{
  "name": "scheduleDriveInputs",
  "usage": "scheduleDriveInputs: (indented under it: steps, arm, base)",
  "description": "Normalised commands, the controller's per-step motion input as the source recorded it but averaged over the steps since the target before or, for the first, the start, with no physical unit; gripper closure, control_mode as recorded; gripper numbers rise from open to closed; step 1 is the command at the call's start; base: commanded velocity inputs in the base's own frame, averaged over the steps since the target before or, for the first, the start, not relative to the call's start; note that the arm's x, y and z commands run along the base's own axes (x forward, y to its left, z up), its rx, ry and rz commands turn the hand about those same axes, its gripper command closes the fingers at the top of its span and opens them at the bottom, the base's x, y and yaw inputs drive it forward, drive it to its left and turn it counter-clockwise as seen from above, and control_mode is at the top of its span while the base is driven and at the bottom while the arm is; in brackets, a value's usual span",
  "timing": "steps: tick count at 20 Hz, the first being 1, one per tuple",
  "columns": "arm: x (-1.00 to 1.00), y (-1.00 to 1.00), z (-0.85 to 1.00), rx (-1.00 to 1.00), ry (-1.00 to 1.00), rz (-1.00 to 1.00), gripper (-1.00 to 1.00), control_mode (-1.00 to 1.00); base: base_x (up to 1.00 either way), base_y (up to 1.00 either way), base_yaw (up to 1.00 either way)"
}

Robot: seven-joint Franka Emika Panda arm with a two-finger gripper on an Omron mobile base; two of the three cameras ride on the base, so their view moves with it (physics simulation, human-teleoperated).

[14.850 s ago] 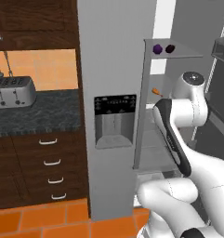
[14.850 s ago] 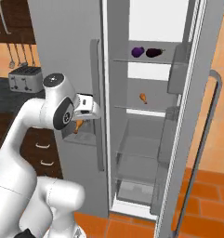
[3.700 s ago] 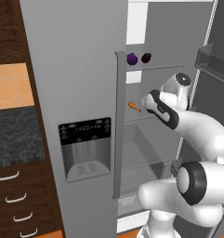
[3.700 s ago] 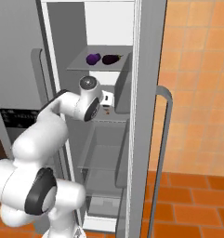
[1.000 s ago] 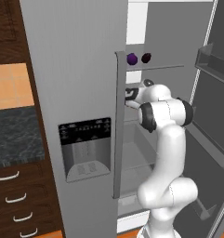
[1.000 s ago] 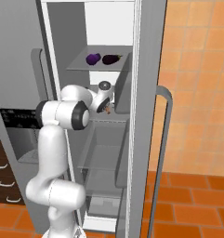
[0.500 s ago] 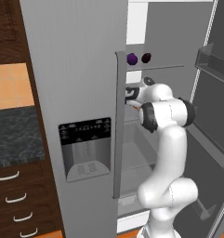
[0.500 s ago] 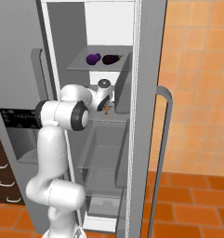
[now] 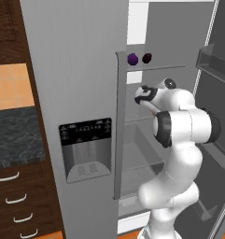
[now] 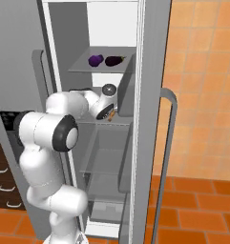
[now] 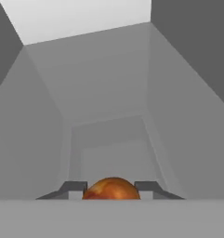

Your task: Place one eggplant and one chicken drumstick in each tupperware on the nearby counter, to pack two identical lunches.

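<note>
Early stage, by the look of it: one drumstick already carried off to be packed. The two-finger dark gripper (image 11: pixel 111 189) is clenched on one small orange-brown chicken drumstick (image 11: pixel 112 189), inside the tall grey open refrigerator (image 9: pixel 76 93) at its middle shelf. The drumstick shows as a rounded, glossy orange-brown lump between the fingertips. Two glossy dark-purple oval eggplants (image 10: pixel 105 60) lie on the shelf above, untouched. The dark speckled stone counter (image 9: pixel 16 135) lies left of the refrigerator.

Two eggplants (image 10: pixel 96 60) (image 10: pixel 114 60) lie side by side on the fridge's upper shelf (image 10: pixel 88 68); a drumstick (image 10: pixel 111 113) is held in my gripper at the shelf below (image 10: pixel 121 120).
</note>
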Motion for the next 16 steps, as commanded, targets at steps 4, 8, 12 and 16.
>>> scheduleDriveInputs:
  steps: [4, 8, 12, 16]
  arm:
    - [-1.0, -0.34, 1.0, 0.03, 0.05, -0.05, 1.0, -1.0]
    - [-1.0, -0.14, 1.0, 0.0, 0.18, -0.01, 1.0, -1.0]
    - [-1.0, 0.0, 0.48, -0.07, 0.29, 0.0, 1.0, -1.0]
    - [-1.0, 0.0, -0.03, -0.11, 0.2, 0.0, 1.0, -1.0]
  base:
    - [0.0, 0.0, 0.0]
    - [0.0, 0.0, 0.0]
    - [0.0, 0.0, 0.0]
    - [0.0, 0.0, 0.0]
